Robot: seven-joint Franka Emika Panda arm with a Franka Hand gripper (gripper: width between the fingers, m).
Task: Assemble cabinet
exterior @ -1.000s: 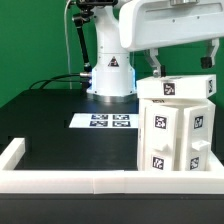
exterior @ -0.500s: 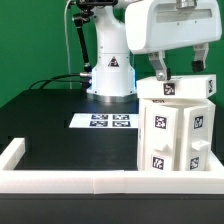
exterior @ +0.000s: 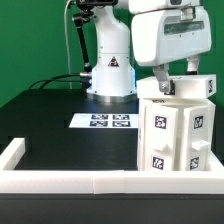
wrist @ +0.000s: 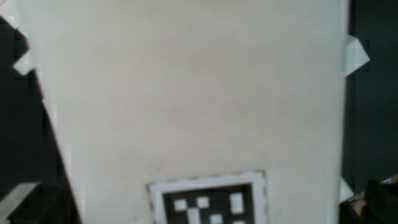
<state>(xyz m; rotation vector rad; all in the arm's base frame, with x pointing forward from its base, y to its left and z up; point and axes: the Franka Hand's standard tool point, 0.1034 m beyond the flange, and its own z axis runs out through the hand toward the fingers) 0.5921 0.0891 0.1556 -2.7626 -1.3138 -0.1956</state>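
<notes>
The white cabinet body (exterior: pixel 176 135) stands at the exterior view's right, near the front rim, with several square tags on its faces. A white top panel (exterior: pixel 186 88) with a tag lies on it. My gripper (exterior: pixel 176 74) hangs right over that panel, its dark fingers (exterior: pixel 161 78) spread wide apart at the panel's top edge. In the wrist view the white panel (wrist: pixel 178 90) fills the picture with one tag (wrist: pixel 214 200) on it. My gripper (wrist: pixel 199 205) straddles it, with dark fingertips (wrist: pixel 18 203) at the panel's two sides. The jaws are open.
The marker board (exterior: pixel 103 122) lies flat on the black table mid-scene. The arm's base (exterior: pixel 110 75) stands behind it, with cables (exterior: pixel 55 82) trailing to the exterior view's left. A low white rim (exterior: pixel 60 180) edges the table's front and left.
My gripper has come down a little, closer over the top panel. The cabinet has not moved.
</notes>
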